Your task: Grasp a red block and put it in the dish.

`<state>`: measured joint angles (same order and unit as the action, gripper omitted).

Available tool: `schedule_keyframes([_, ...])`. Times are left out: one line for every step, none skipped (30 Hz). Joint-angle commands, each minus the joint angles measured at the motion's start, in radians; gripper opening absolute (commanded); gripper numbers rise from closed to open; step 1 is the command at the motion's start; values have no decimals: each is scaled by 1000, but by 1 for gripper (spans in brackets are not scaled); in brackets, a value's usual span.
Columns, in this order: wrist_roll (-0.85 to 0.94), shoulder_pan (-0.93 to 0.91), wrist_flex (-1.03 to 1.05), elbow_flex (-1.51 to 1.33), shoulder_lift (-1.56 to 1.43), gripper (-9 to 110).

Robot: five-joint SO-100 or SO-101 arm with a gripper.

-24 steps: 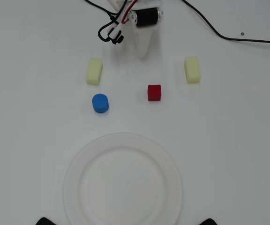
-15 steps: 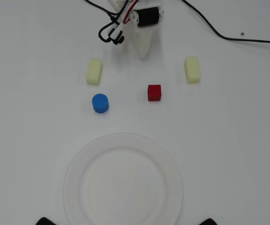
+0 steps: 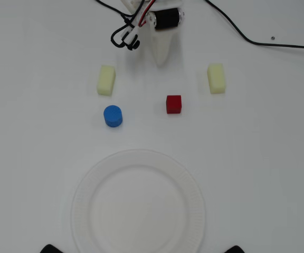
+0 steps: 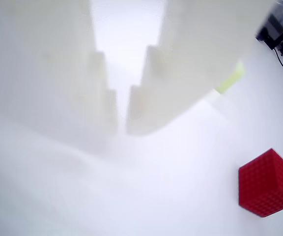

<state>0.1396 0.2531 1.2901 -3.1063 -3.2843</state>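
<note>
In the wrist view my gripper is blurred and its upper part is cut off by the top edge. A pale yellow block is mostly hidden behind one finger. In the overhead view the dish is cut off at the near table edge.

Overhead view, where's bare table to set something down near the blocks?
Open patches: between the red block and the right yellow block, and the far left and right sides beside the plate. Crowded: the left yellow block and blue cylinder sit close together, and the end effector hangs at the top centre.
</note>
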Motion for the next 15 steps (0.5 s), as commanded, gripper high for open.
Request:
schedule_keyframes([-12,-23,2,-5,-164,0])
schedule_keyframes([-11,-29,2,31,-147,0])
schedule_keyframes([-8,-34,-5,74,-106,0])
schedule_keyframes([-5,-38,-18,123,-35,0])
schedule_keyframes([-3,-48,-37,181,55,0])
schedule_keyframes([-5,-60,-55,244,161,0])
schedule_keyframes([-5,-71,-69,308,265,0])
schedule_keyframes([-3,-77,-75,370,357,0])
schedule_keyframes([2,-78,-80,423,433,0])
schedule_keyframes([8,-77,-84,469,491,0])
schedule_keyframes([12,-71,-86,511,537,0])
schedule_keyframes([15,-60,-87,548,580,0])
schedule_keyframes([18,-49,-87,588,626,0])
schedule_keyframes([18,-38,-87,630,675,0])
schedule_keyframes([15,-28,-86,676,732,0])
